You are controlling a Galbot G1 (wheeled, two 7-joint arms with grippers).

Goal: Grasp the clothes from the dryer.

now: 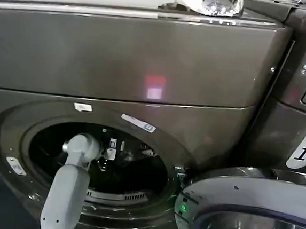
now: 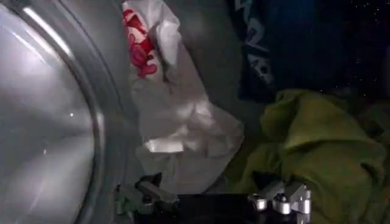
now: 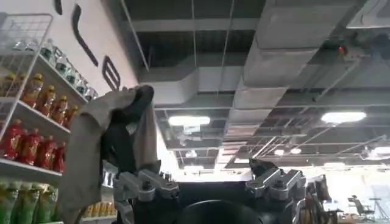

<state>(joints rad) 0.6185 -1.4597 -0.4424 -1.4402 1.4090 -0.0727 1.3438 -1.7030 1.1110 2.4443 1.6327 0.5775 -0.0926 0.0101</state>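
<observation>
the left arm reaches through the porthole of the dryer (image 1: 146,65), its door (image 1: 251,214) swung open to the right. inside the drum, the left claw (image 2: 213,201) stands wide, empty, just short of the clothes: the white piece with red marks (image 2: 177,122) lies against the drum wall (image 2: 42,122), the yellow-green piece (image 2: 317,146) beside it. closing here may pinch only 1 of the 2 pieces, or a loose fold that slips out. a finger could also scrape the drum wall. the right claw (image 3: 210,185) points at the ceiling, wide, with a grey cloth (image 3: 103,146) behind 1 finger.
</observation>
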